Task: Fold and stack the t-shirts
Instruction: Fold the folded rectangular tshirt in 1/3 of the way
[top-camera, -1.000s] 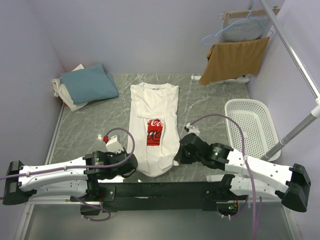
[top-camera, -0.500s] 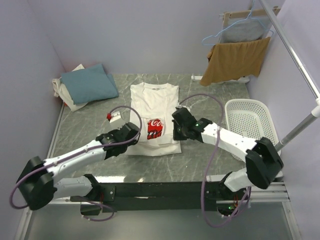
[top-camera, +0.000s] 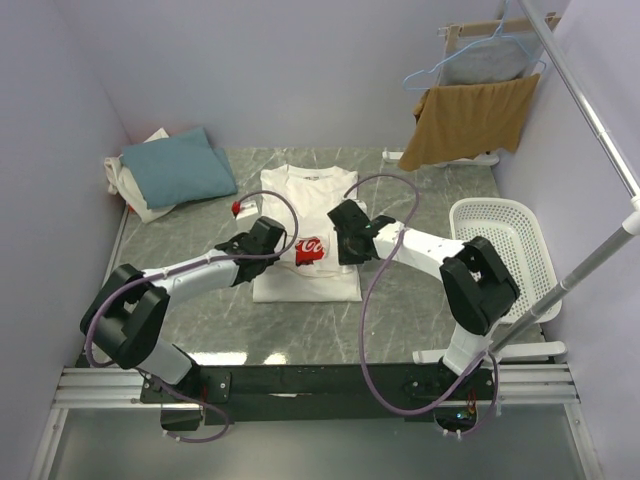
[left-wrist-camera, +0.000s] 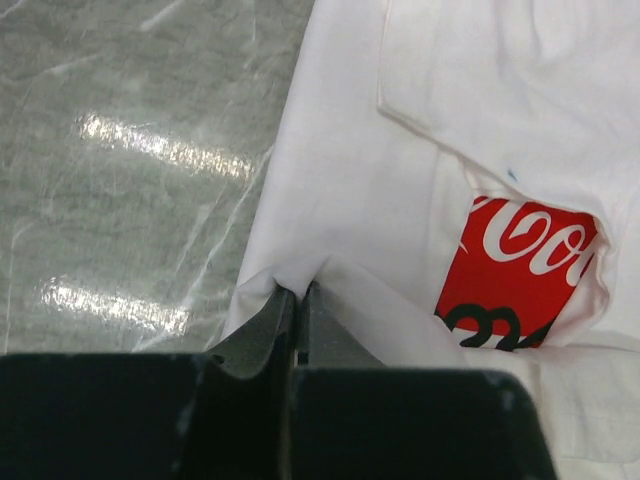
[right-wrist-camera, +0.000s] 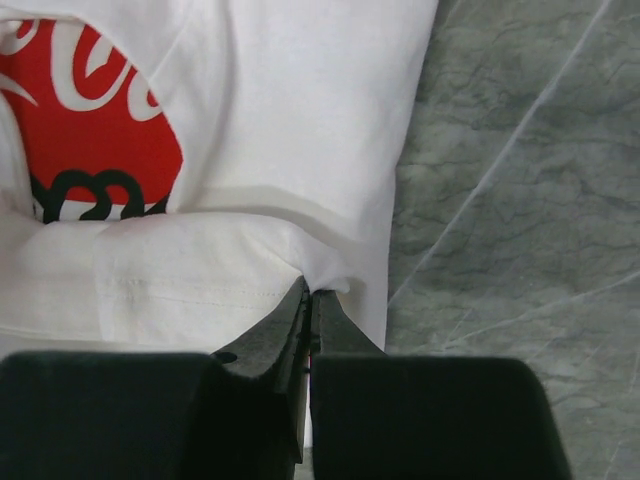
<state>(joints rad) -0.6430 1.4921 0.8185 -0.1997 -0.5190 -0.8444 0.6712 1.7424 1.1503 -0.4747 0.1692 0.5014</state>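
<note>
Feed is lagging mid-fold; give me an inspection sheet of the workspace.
Surface: grey marbled table top, no spills seen.
Job's things: white t-shirt with red print lies mid-table, lower part folded up; teal-blue t-shirt folded atop off-white t-shirt, far left.
Clutter: empty white plastic basket, right side.
Grippers: left gripper and right gripper each shut on a pinch of the white t-shirt's edge.
Cables: purple cables loop off both arms; no snag seen.
Surroundings: tan-brown cloth on rack, grey garment on blue hanger, far right.
</note>
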